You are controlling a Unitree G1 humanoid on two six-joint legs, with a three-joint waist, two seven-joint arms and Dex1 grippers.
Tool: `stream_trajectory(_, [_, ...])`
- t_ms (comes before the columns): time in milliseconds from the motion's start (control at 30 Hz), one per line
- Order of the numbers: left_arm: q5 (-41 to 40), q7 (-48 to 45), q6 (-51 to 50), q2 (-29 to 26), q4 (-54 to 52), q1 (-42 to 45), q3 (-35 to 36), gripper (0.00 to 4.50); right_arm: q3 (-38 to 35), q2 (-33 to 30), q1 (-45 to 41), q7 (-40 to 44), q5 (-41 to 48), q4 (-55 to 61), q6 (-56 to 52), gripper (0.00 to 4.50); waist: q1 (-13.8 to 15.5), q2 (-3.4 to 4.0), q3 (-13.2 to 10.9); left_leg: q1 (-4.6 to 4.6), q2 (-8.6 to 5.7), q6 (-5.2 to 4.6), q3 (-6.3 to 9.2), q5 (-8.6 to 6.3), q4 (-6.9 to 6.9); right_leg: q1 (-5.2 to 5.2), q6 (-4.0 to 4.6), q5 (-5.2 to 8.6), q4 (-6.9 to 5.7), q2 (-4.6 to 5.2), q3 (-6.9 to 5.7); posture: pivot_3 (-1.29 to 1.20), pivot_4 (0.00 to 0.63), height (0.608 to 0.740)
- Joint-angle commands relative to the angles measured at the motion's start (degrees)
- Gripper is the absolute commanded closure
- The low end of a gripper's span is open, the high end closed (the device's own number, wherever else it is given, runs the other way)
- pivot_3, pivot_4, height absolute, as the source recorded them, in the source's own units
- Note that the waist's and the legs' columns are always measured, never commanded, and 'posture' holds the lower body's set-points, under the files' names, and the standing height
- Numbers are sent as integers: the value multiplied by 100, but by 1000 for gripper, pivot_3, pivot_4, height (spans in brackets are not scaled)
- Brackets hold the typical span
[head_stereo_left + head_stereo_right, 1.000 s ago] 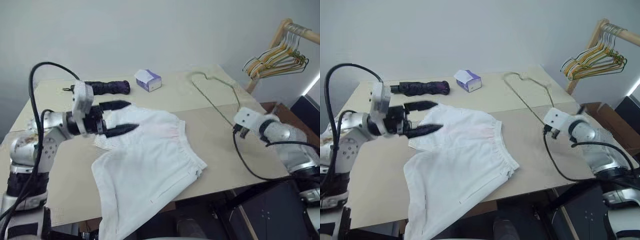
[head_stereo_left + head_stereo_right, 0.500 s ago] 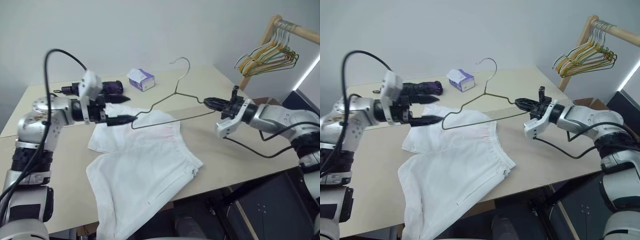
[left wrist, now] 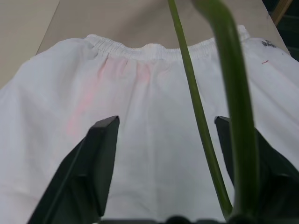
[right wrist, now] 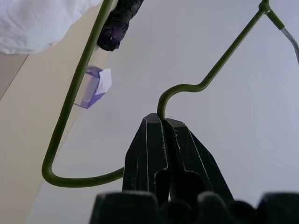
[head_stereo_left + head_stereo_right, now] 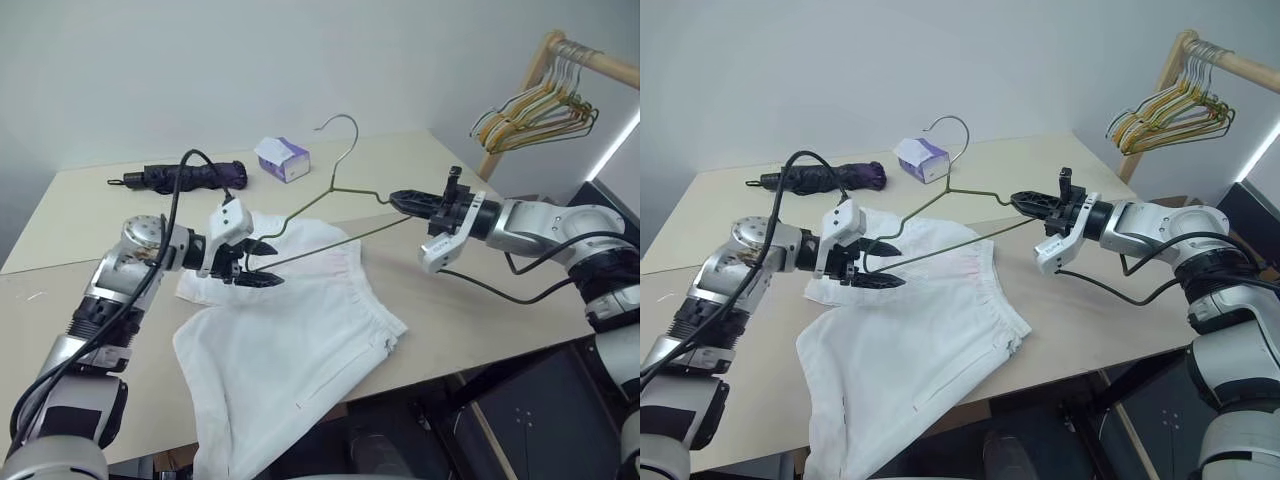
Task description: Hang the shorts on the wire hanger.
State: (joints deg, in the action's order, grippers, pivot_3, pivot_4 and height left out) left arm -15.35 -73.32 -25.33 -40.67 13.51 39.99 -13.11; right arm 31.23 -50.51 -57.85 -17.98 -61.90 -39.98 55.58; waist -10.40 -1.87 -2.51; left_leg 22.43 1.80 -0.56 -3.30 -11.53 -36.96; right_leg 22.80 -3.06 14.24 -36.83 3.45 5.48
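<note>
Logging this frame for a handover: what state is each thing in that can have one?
wire hanger: lifted off the table, hook up.
shorts: flat on the table, one leg over the front edge.
right gripper: shut on the hanger's end.
left gripper: fingers apart around the hanger's other end.
umbrella: folded.

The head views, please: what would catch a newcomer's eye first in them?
The wire hanger, held up in the air over the table by the shut right claw at one corner. Its other corner sits between the fingers of the left claw, just above the white shorts spread on the table's near edge.
</note>
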Motion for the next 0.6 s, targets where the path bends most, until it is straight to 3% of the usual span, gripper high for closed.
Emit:
stream_trajectory(33, [37,42,-38,53,6,218,119,2454,-151,-82,-162,-121,42,119,-3,4500,-3,0,0,-1,0,0,0,0,0,0,0,0,-1,0,0,-90,0,740])
stream_trajectory(233, [87,169,-22,118,-22,159,172,4479,-125,-55,-169,-128,1,196,59,4500,-7,0,0,-1,0,0,2,0,0,-1,1,-1,-2,0,1,-85,0,740])
stream_trajectory(433, [212,662,-71,179,-38,126,340,4479,-90,-51,-200,-57,198,190,585,4500,2,0,0,-3,-1,0,3,0,0,-4,2,-2,-2,0,1,-78,0,740])
stream_trajectory(600, [228,690,135,28,-163,-10,476,4500,-92,-125,-83,960,1364,-48,1446,2970,-36,-1,0,-13,1,0,4,0,0,-14,4,-3,0,-1,2,-80,0,740])
